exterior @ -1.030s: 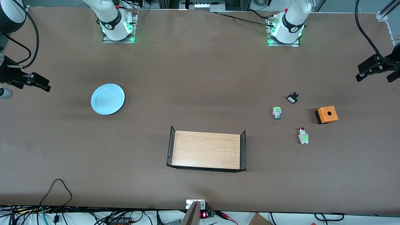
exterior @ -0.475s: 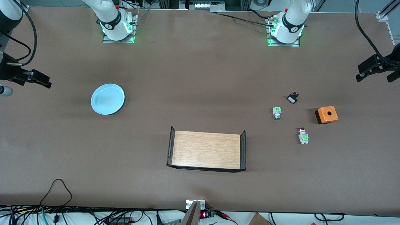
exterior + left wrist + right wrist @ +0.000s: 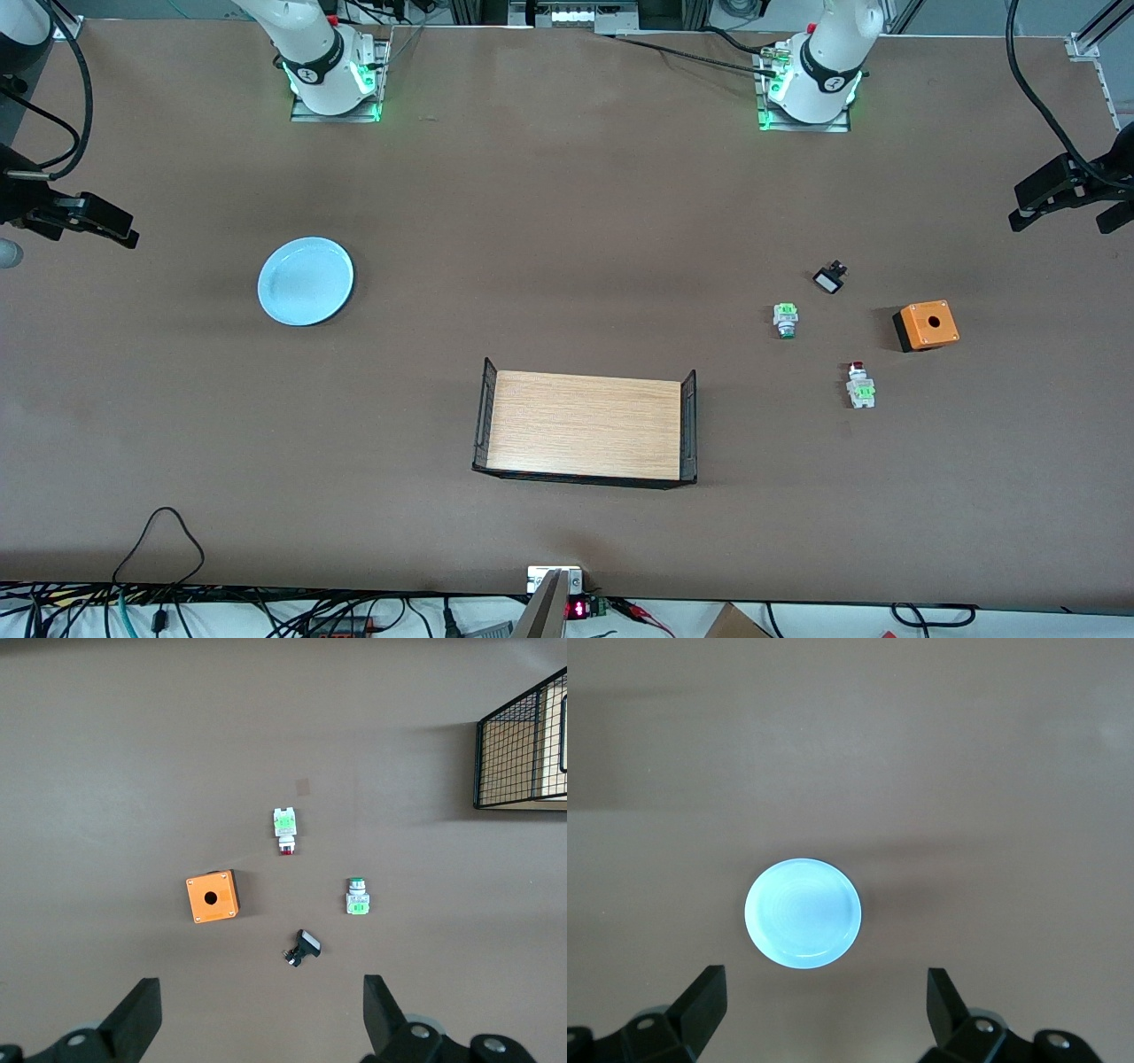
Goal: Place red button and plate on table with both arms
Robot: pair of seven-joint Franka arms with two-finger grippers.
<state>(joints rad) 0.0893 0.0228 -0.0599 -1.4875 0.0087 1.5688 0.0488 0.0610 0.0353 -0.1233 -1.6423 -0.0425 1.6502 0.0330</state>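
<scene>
The pale blue plate (image 3: 306, 281) (image 3: 803, 912) lies flat on the brown table (image 3: 567, 204), toward the right arm's end. My right gripper (image 3: 93, 223) (image 3: 826, 981) hangs open and empty over the table's edge at that end, well apart from the plate. The red button (image 3: 858, 383) (image 3: 285, 827) lies on its side on the table toward the left arm's end. My left gripper (image 3: 1063, 220) (image 3: 261, 992) is open and empty, raised over the table's edge at that end, clear of the button.
A light-wood tray (image 3: 585, 425) (image 3: 523, 740) with black wire ends stands mid-table. Around the red button lie an orange box (image 3: 926, 324) (image 3: 213, 896), a green-and-white switch (image 3: 785, 320) (image 3: 356, 896) and a small black-and-white button (image 3: 829, 279) (image 3: 303, 947).
My right gripper has drifted a little away from the front camera, still open. The left arm, plate and buttons have not moved.
</scene>
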